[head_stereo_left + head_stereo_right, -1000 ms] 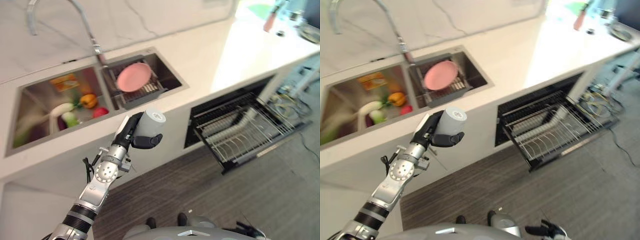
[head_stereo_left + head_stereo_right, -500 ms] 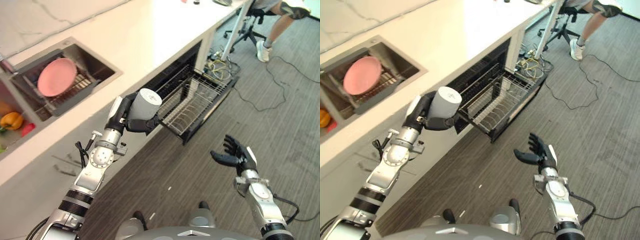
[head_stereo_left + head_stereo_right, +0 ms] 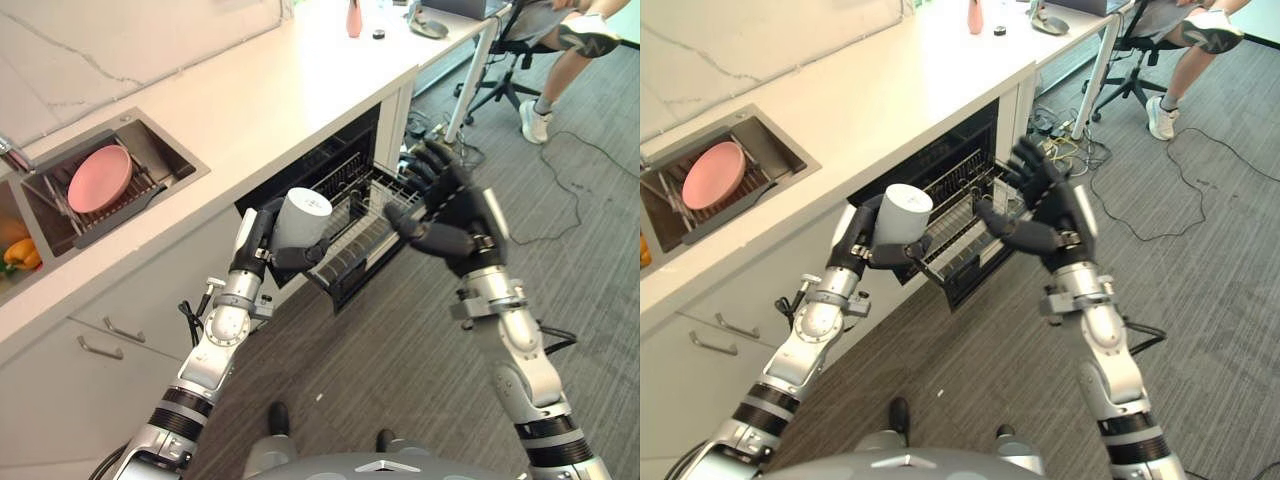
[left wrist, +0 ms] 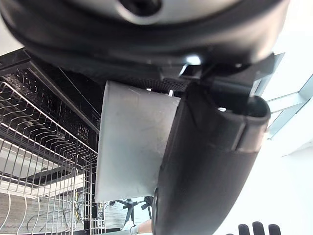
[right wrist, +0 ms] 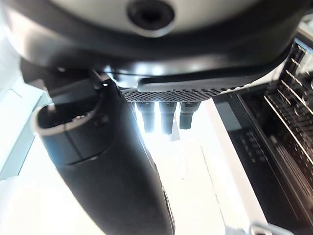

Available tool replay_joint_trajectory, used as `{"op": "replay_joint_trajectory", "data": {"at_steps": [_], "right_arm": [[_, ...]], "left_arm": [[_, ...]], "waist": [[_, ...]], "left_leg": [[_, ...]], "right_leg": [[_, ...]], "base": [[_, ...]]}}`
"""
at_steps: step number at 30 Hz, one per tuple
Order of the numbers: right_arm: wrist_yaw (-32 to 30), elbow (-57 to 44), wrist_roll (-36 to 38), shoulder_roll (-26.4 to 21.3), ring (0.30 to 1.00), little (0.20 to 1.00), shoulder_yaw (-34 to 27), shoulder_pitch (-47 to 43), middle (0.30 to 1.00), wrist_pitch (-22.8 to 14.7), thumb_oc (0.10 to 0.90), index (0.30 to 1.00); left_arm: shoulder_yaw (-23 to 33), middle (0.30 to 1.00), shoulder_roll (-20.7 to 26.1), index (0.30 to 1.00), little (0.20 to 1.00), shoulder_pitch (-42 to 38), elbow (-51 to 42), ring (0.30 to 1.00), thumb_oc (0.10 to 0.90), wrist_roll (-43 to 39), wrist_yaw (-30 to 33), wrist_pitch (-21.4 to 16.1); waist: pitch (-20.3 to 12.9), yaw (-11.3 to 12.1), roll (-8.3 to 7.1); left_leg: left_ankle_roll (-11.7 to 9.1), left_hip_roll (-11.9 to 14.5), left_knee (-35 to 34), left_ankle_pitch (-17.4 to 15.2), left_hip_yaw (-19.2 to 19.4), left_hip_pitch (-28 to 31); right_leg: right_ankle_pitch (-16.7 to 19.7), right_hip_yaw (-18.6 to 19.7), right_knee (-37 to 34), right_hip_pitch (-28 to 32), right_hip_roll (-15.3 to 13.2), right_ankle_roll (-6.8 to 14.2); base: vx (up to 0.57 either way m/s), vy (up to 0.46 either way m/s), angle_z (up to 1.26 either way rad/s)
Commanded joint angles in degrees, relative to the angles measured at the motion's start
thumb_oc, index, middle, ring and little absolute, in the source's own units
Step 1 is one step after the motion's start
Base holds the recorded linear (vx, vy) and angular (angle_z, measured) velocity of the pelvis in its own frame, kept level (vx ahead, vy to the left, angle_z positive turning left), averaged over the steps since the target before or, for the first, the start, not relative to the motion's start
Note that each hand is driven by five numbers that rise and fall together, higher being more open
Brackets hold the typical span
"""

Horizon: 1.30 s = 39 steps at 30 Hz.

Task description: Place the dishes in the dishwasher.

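My left hand (image 3: pixel 262 243) is shut on a grey cup (image 3: pixel 301 217), held upside down in front of the open dishwasher; the same cup (image 4: pixel 132 142) sits between thumb and fingers in the left wrist view. The dishwasher's wire rack (image 3: pixel 372 222) is pulled out below the white counter. My right hand (image 3: pixel 452 212) is raised over the rack's right side, open with fingers spread, holding nothing. A pink plate (image 3: pixel 99 178) leans in the drainer inside the sink (image 3: pixel 160 150) at the far left.
White countertop (image 3: pixel 250 90) runs above the dishwasher; drawers with handles (image 3: pixel 120 330) are below the sink. A yellow pepper (image 3: pixel 18 252) lies in the left basin. A pink bottle (image 3: pixel 354 18) stands at the counter's far end. A seated person's legs (image 3: pixel 565 45) and cables (image 3: pixel 560 180) are at right.
The camera view has shifted. My right hand has risen from low near the floor to above the rack, fingers spread. My left hand still holds the cup near the rack.
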Motion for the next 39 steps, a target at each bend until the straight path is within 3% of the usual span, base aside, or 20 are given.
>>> {"op": "replay_joint_trajectory", "data": {"at_steps": [1, 3, 8, 14, 23, 39], "right_arm": [[1.93, -2.97, 6.59, 2.11, 0.9, 0.9, -3.13, -1.76, 0.9, -4.56, 0.8, 0.9], [3.15, -2.42, 12.19, 3.59, 0.9, 0.9, 0.21, -2.05, 0.9, -3.48, 0.8, 0.9], [3.38, -2.07, 17.04, 4.3, 0.9, 0.9, 4.01, -3.16, 0.9, -2.9, 0.8, 0.9], [2.02, -1.16, 15.73, 4.16, 0.9, 0.9, 5.72, -3.88, 0.9, -1.71, 0.8, 0.9], [-2.04, 0.32, 11.78, 2.26, 0.9, 0.9, 11.73, -9.09, 0.9, 0.65, 0.8, 0.9], [-4.67, 7.45, 9.7, 2.07, 0.9, 0.9, 17.66, -16.3, 0.9, 3.53, 0.8, 0.9]], "left_arm": [[0.49, 0.3, 2.9, 0.3, 0.3, -6.98, -4.33, 0.3, 0.4, 2.46, 2.08, -6.33], [-1.04, 0.3, 2.5, 0.3, 0.3, -7.74, -2.73, 0.3, 0.4, 3.71, 2.96, -5.25], [-3.59, 0.3, 1.63, 0.3, 0.3, -10.45, -0.05, 0.3, 0.4, 6.15, 4.69, -4.53], [-4.89, 0.3, 1.32, 0.3, 0.3, -11.26, -0.17, 0.3, 0.4, 9.3, 5.43, -4.04], [-11.53, 0.3, 0.08, 0.3, 0.3, -16.68, 5.67, 0.3, 0.4, 18.51, 9.38, -2.25], [-15.61, 0.3, 0.02, 0.3, 0.3, -21.92, 7.58, 0.3, 0.4, 26.98, 12.79, -0.31]], "waist": [[-4.08, 0.2, -3.69], [-4.82, 0.89, -4.11], [-5.25, 1.86, -5.21], [-5.53, 2.22, -5.72], [-5.47, 2.07, -6.17], [-4.7, 3.05, -6.82]], "left_leg": [[-1.3, 1.37, 4.37, -5.55, 2.16, -0.45], [-0.3, 0.24, 3.54, -6.48, 2.32, 1.29], [0.34, -0.53, 2.84, -6.89, 3.26, 1.96], [0.89, -1.16, 2.68, -7.81, 3.03, 2.52], [1.38, -1.36, 1.82, -8.47, 2.83, 3.73], [1.4, -1.33, 0.52, -8.61, 2.58, 3.6]], "right_leg": [[0.83, 0.52, 1.18, -1.78, -7.75, 6.3], [1.28, 1.08, 1.1, -1.53, -8.72, 6.95], [1.49, 1.15, 1.57, -1.45, -9.8, 7.47], [2.03, 1.52, 1.89, -1.57, -10.42, 7.86], [2.23, 2.21, 1.75, -1.64, -10.44, 7.94], [2.76, 1.87, -0.51, -1.97, -9.86, 8.18]], "base": [[0.13, 0.061, 0.3], [0.17, 0.082, 0.14], [0.11, 0.04, -0.04], [0.08, 0.01, 0.0], [0.08, -0.006, -0.03], [0.01, -0.002, 0.0]]}}
